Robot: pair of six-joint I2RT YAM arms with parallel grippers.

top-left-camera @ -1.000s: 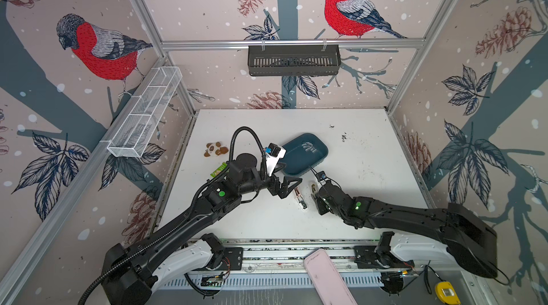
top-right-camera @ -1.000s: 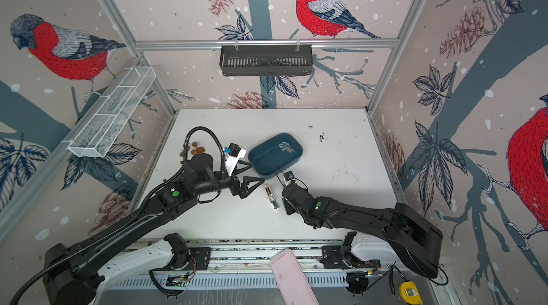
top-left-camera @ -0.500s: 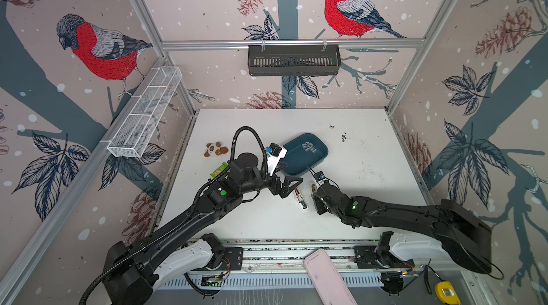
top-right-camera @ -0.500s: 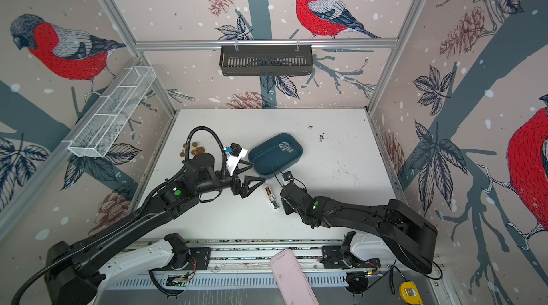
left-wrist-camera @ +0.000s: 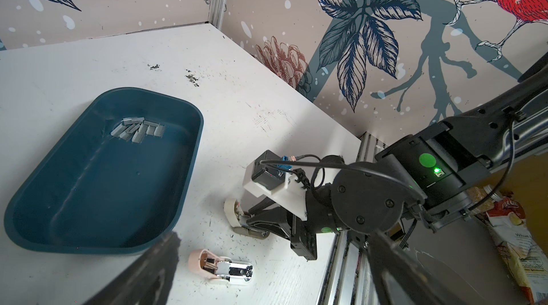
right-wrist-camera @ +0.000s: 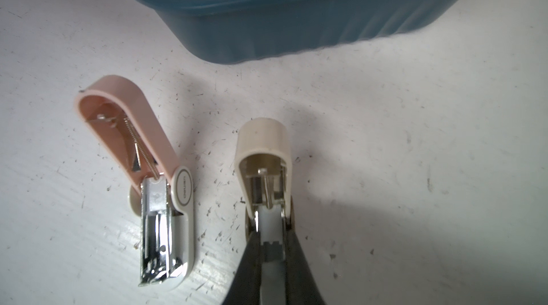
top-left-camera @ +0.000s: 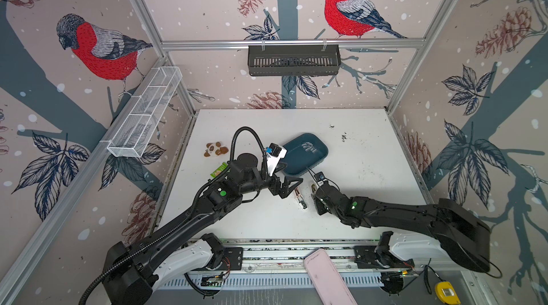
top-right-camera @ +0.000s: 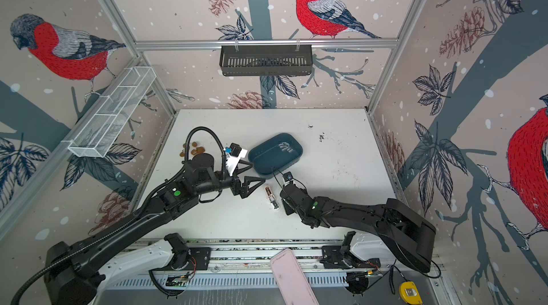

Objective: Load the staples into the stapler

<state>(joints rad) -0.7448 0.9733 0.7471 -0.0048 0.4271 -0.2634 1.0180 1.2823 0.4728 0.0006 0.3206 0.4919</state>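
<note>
Several silvery staples [left-wrist-camera: 138, 130] [top-left-camera: 308, 147] lie in a heap in the far end of a dark blue tray [left-wrist-camera: 103, 185] [top-right-camera: 267, 167]. A pink mini stapler [right-wrist-camera: 160, 193] [top-left-camera: 300, 198] lies flipped open on the table in front of the tray. Right beside it, my right gripper [right-wrist-camera: 268, 229] [top-right-camera: 283, 196] is shut on the base of a cream mini stapler [right-wrist-camera: 264, 164] [left-wrist-camera: 234, 214], whose lid is hinged open, low over the table. My left gripper [top-left-camera: 292, 174] [top-right-camera: 256, 173] stands open and empty near the tray's front edge, left of the pink stapler.
A small brown-and-white toy [top-left-camera: 216, 150] and a green packet [top-left-camera: 218, 169] lie at the table's left. A black basket [top-left-camera: 293, 59] hangs on the back wall and a white wire basket [top-left-camera: 145, 110] on the left wall. A pink flat object [top-left-camera: 326, 276] lies beyond the front rail.
My right gripper has edged slightly to the left with the cream stapler, closer to the pink one. The left arm has stayed put.
</note>
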